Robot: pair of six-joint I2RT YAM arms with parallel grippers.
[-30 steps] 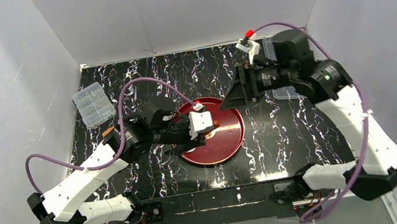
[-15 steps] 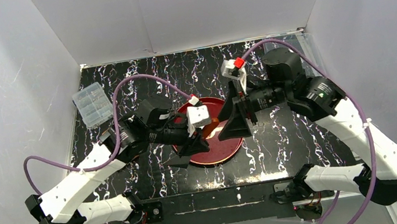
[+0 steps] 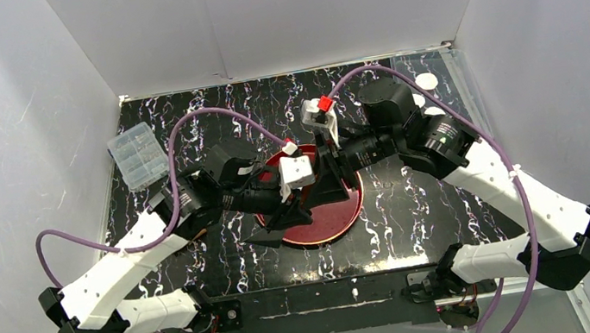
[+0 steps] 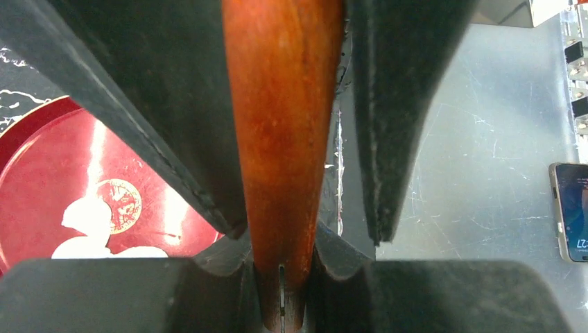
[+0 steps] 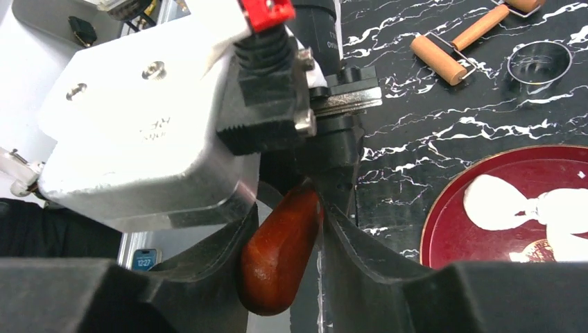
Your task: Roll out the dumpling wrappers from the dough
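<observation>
My left gripper (image 3: 291, 213) is shut on a reddish-brown wooden handle and holds it above the red plate (image 3: 351, 207). My right gripper (image 3: 330, 181) faces it from the right. Its jaws bracket the handle's rounded end (image 5: 281, 250); one finger touches it and a thin gap shows at the other. White dough (image 5: 499, 201) lies on the plate (image 5: 471, 243) as three touching, roundish flat pieces, also visible in the left wrist view as dough (image 4: 90, 215). Three small round white dumpling wrappers lie at the far right of the table.
A small roller with a wooden handle (image 5: 437, 59) and a metal ring (image 5: 539, 62) lie on the black marbled table beyond the plate. A clear plastic box (image 3: 139, 156) sits at the far left. White walls close in three sides.
My right arm has moved slightly left, closer over the plate, and its jaws have narrowed around the handle's end. My left arm stayed nearly in place with the handle.
</observation>
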